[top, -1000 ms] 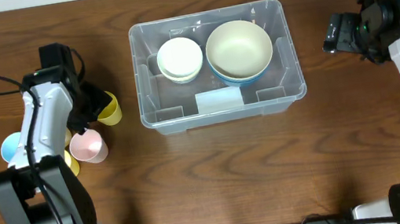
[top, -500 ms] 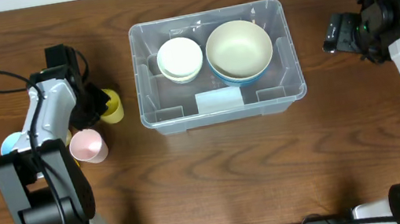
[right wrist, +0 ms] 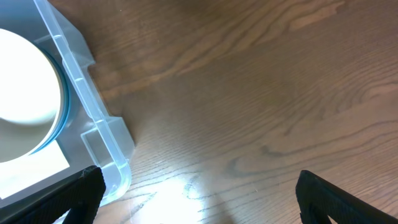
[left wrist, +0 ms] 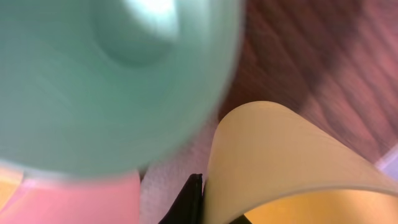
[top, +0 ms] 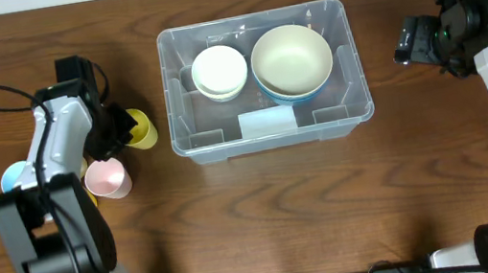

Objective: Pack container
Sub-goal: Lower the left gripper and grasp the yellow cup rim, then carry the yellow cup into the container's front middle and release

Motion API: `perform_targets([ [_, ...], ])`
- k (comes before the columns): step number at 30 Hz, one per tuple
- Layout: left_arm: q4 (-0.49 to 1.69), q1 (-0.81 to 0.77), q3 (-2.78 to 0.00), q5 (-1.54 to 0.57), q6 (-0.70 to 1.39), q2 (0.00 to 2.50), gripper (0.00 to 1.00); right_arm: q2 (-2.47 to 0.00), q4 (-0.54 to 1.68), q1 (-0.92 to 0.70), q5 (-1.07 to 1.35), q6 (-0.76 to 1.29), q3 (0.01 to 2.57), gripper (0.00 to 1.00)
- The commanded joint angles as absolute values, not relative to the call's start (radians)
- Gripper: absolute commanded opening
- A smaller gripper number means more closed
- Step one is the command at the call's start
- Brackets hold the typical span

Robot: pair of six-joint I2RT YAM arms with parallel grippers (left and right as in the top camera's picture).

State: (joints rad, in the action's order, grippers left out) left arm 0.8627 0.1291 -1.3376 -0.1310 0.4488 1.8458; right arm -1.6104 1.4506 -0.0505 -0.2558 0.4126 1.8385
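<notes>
Plainly, the table (top: 285, 217) bears the container (top: 346, 92), which lies between both sets of fingers, near each, holding a large bowl (top: 291, 60) and a small bowl (top: 218, 69). The right gripper (top: 407, 40) has its fingers spread wide. The left gripper (top: 126, 130) pinches the wall of a yellow cup (top: 142, 131), with a pink cup (top: 107, 179) just beside its fingers.

Blurred teal-blue cup (left wrist: 112, 74) and yellow cup (left wrist: 292, 162), both cropped at the picture's edges.

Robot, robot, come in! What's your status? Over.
Left claw shut on yellow cup. Right claw open, empty, right of container. White bowl and cream bowl inside; pink cup, blue cup outside. Nothing blocking.
</notes>
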Motion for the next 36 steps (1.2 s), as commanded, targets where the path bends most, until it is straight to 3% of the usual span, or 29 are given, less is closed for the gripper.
perform_targets([
  [1,0.882,0.133,-1.389,-0.146,0.394,1.707,0.06,-1.609,1.452,-0.046,-0.269,0.41,1.842,0.99],
  [10,0.907,0.109,-1.389,-0.15,0.373,1.375,0.06,-1.609,1.452,-0.046,-0.269,0.41,1.842,0.99],
  [16,0.871,-0.057,-1.389,-0.236,0.327,1.275,0.06,-1.609,1.452,-0.046,-0.269,0.41,1.842,0.99],
  [25,0.727,-0.368,-1.389,-0.236,0.187,1.422,0.06,-1.609,1.452,-0.046,-0.269,0.41,1.842,0.99],
  [36,0.691,-0.458,-1.389,-0.198,0.15,1.718,0.06,-1.609,1.452,-0.046,-0.269,0.41,1.842,0.99],
])
